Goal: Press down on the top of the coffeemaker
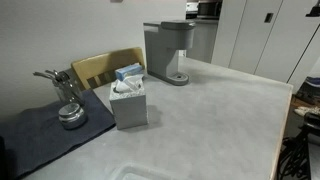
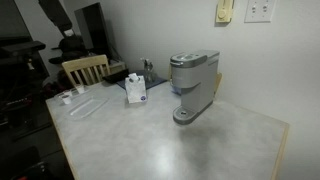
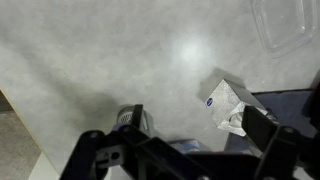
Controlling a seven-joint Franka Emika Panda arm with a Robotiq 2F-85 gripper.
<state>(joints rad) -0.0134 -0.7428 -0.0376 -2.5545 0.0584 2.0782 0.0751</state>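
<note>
Coffeemaker [image 1: 168, 52] — upright on the table [image 1: 220, 110] beyond the tissue box [image 1: 128, 98], untouched; gripper [image 3: 195, 113] — jaws spread wide, empty, held well away from the box; the flat top [image 1: 170, 27] is to be pressed squarely, centred, jaws best closed first.

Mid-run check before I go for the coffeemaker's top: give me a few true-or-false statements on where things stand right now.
1. The tall grey boxy coffeemaker stands upright on the grey table. True.
2. The claw rests on the coffeemaker's top. False: in both exterior views nothing touches that top, and the wrist view shows the claw above the table.
3. The claw is shut on the grey cube tissue box. False: its jaws stand open and empty.
4. A wooden chair stands at the table's edge. True.
</note>
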